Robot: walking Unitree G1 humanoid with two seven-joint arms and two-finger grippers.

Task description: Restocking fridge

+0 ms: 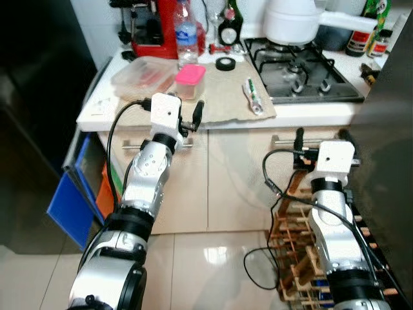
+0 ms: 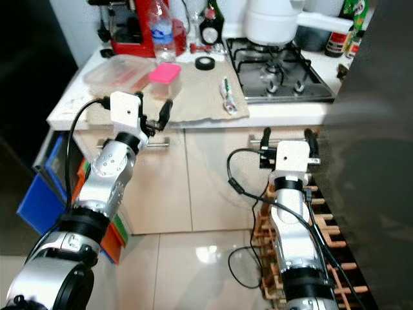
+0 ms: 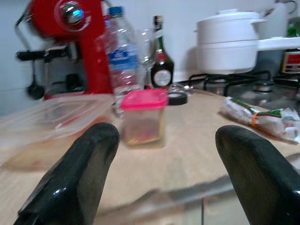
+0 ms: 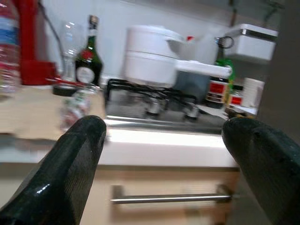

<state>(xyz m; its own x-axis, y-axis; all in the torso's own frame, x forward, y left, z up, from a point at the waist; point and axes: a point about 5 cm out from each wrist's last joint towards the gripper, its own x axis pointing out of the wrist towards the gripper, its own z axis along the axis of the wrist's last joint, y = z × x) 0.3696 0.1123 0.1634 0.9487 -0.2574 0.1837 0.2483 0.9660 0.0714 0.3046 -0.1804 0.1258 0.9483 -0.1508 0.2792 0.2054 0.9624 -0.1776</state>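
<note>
From the head camera, the left gripper is raised to the near edge of the counter, its two black fingers spread apart with nothing between them. Just beyond it on the counter stands a small container with a pink lid, the likely item for the fridge, close to the fingertips but not touched. A shallow clear plastic box lies to its left, and a water bottle and a red coffee machine stand farther back. A roll of black tape and a wrapped packet lie to the right, near the gas stove, which carries a white pot. The right gripper sits lower, in front of the cabinet drawers, fingers also parted and empty, above a wooden rack on the floor. A dark fridge door fills the right edge.

In the left wrist view, the two fingers stand wide apart, framing the pink-lidded container straight ahead and still clear of it.

In the right wrist view, the fingers are equally wide, holding nothing, facing the stove, the pot and a drawer handle below the counter edge.
</note>
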